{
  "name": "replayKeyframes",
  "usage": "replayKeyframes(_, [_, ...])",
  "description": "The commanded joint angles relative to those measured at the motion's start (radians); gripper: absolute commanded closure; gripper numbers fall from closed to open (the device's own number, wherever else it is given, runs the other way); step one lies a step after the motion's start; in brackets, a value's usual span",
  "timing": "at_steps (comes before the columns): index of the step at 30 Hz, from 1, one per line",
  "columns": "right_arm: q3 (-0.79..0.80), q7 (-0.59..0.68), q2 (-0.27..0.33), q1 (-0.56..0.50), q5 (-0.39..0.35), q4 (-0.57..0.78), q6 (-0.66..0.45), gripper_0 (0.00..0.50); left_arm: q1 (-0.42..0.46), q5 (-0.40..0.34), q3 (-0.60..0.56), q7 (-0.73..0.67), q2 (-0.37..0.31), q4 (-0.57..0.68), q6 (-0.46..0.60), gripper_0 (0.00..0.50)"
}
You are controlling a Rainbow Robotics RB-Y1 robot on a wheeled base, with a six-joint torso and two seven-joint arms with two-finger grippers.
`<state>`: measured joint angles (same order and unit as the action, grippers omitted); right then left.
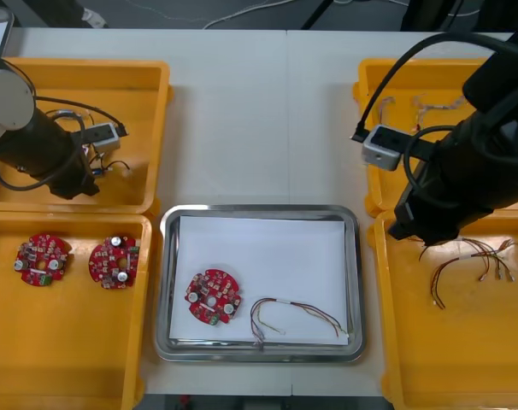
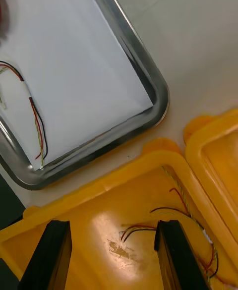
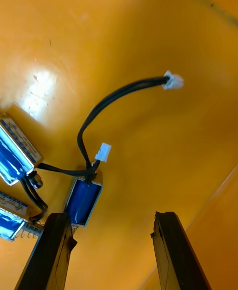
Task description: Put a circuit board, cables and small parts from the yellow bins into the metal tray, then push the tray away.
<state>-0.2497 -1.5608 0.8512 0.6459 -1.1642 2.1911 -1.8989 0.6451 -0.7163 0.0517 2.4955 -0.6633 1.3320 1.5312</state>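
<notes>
- Front view: light table [image 1: 259, 111]; metal tray [image 1: 167, 282] holds circuit board [image 1: 213, 298] and red and yellow cable [image 1: 297, 314], lying left-to-right.
- Right wrist view: right gripper [image 2: 111, 230] spread, empty, above yellow bin [image 2: 99, 185].
- Left wrist view: left gripper [image 3: 111, 220] spread, empty, over black cable [image 3: 109, 101].

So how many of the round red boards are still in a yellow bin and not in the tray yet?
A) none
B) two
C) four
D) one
B: in the near yellow bin on the robot's left, one circuit board lies beside a second circuit board. The third board is already inside the metal tray.
</notes>
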Motion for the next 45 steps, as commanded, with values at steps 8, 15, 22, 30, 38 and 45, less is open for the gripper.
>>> replayKeyframes(8, [0.276,0.082,0.048,-0.201,0.024,0.056,-0.021,0.000,0.048,0.017,0.004,0.025,0.022,-0.027,-0.026,0.028])
replayKeyframes(15, [0.348,0.186,0.049,-0.261,0.097,0.056,-0.021,0.000,0.054,0.006,0.010,0.017,0.022,-0.027,-0.025,0.028])
replayKeyframes(22, [0.348,0.318,0.048,-0.265,0.225,0.047,-0.021,0.000,0.064,-0.012,0.008,0.014,0.022,-0.027,-0.011,0.028])
replayKeyframes(30, [0.348,0.433,0.048,-0.265,0.336,0.018,-0.021,0.000,0.074,-0.023,0.008,0.008,0.022,-0.027,0.007,0.030])
replayKeyframes(38, [0.369,0.424,0.048,-0.244,0.382,-0.090,0.057,0.000,0.077,-0.012,0.027,-0.004,0.022,-0.027,-0.003,0.030])
replayKeyframes(45, [0.356,0.387,0.032,-0.149,0.365,-0.225,0.109,0.000,0.077,-0.003,0.045,-0.017,0.025,-0.027,-0.014,0.033])
